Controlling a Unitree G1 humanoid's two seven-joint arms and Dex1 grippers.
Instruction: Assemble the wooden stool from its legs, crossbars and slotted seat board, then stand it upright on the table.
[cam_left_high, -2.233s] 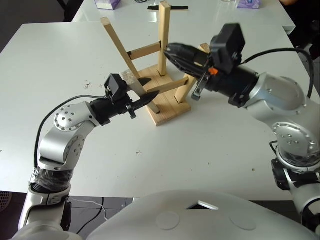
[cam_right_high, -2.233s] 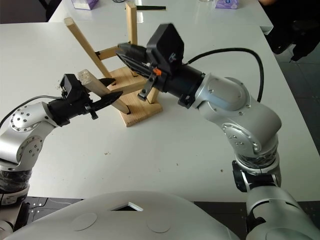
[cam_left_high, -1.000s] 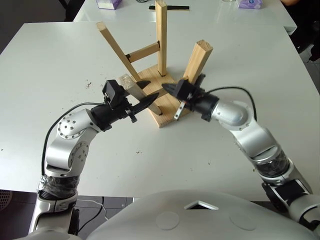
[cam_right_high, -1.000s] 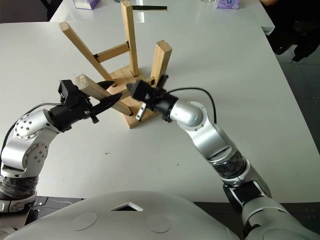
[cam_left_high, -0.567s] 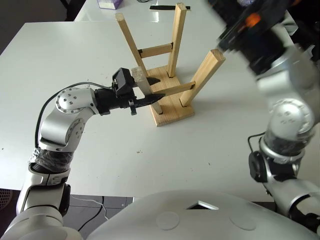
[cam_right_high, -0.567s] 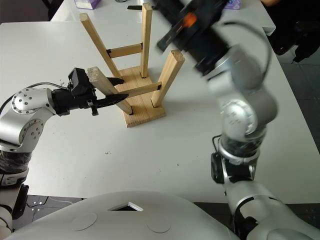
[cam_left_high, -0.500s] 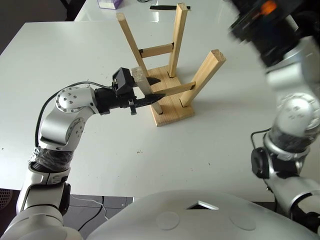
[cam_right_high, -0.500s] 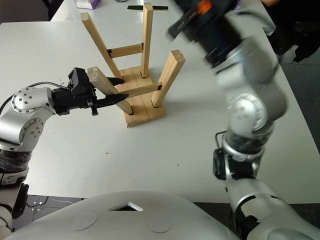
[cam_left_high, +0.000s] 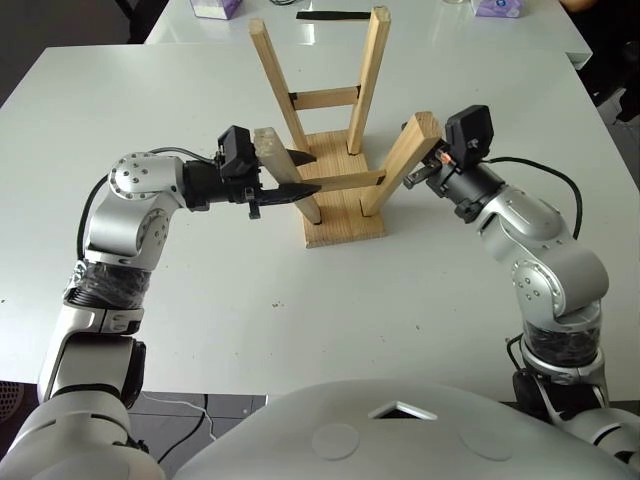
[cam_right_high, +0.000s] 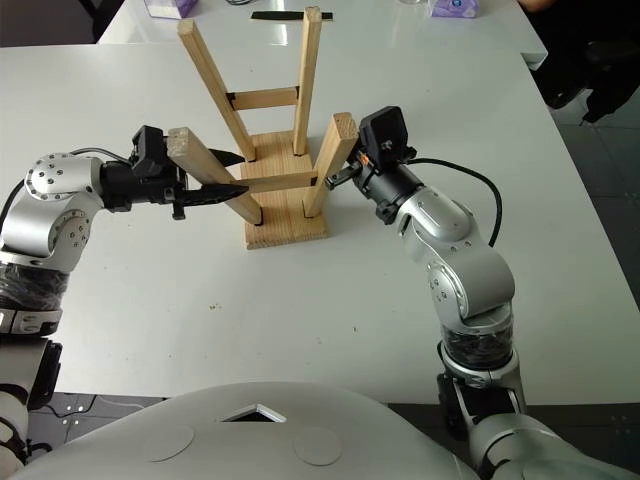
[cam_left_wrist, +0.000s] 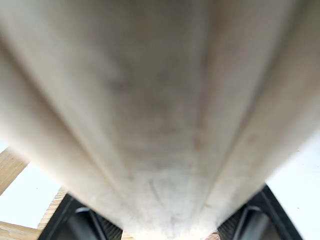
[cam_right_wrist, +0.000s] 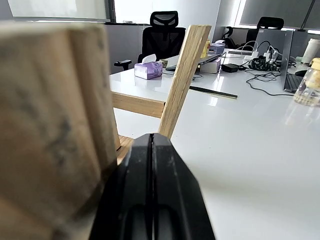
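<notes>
Left gripper (cam_left_high: 288, 176) is closed around the near-left leg (cam_left_high: 268, 145); the left wrist view shows that leg between the 2 fingers. Right gripper (cam_left_high: 422, 172) has its fingers (cam_right_wrist: 152, 190) pressed together with nothing between them, and its tip reaches past the far side of the near-right leg (cam_left_high: 405, 160), just below the leg's top. I cannot tell whether it touches the wood.

The stool stands inverted on the table (cam_left_high: 200, 300), seat board (cam_left_high: 345, 228) down and 4 legs up. A front crossbar (cam_left_high: 350, 180) joins the 2 near legs and a rear crossbar (cam_left_high: 325, 98) joins the 2 far legs.

**Hazards**
1. Both near legs lean outward. If you pull with the left arm or push sideways with the right, the front crossbar is likely to slip from its joint.
2. A push from closed fingers gives no hold. The tip can skid off the leg, or the whole stool can slide on the smooth table.
3. If you turn the stool upright by 1 leg only, the load falls on 1 slot joint, and that leg may work loose.

**Change from the earlier frames**
0.5 s ago the right arm is raised high above the table; it now sits low beside the near-right leg. The left gripper keeps its hold on the same leg. The stool remains inverted in much the same place.
</notes>
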